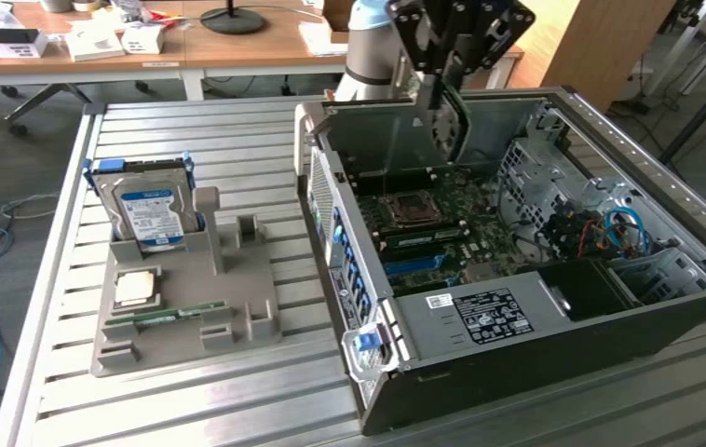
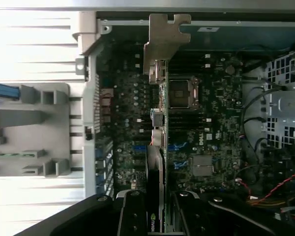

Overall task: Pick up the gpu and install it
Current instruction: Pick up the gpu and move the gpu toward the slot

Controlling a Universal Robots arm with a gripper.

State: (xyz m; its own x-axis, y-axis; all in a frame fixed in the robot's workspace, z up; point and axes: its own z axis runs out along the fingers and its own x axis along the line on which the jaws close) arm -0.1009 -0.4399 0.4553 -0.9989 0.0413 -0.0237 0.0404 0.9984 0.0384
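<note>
Gpu (image 1: 456, 126) pinched upright between the fingers of the gripper (image 1: 444, 98), upper centre of the exterior view, over the motherboard (image 1: 478, 214) of the open computer case (image 1: 490, 372). Case on a slatted metal table (image 1: 204, 400), grey holder (image 1: 241, 317) with hard drive (image 1: 148, 209) toward the exterior view's left, desks (image 1: 241, 47) behind. Arm (image 1: 372, 65) upright behind the case, gripper pointing straight down.

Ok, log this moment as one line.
gripper: shut on gpu | gpu: upright over motherboard of open case | seated: no
</note>
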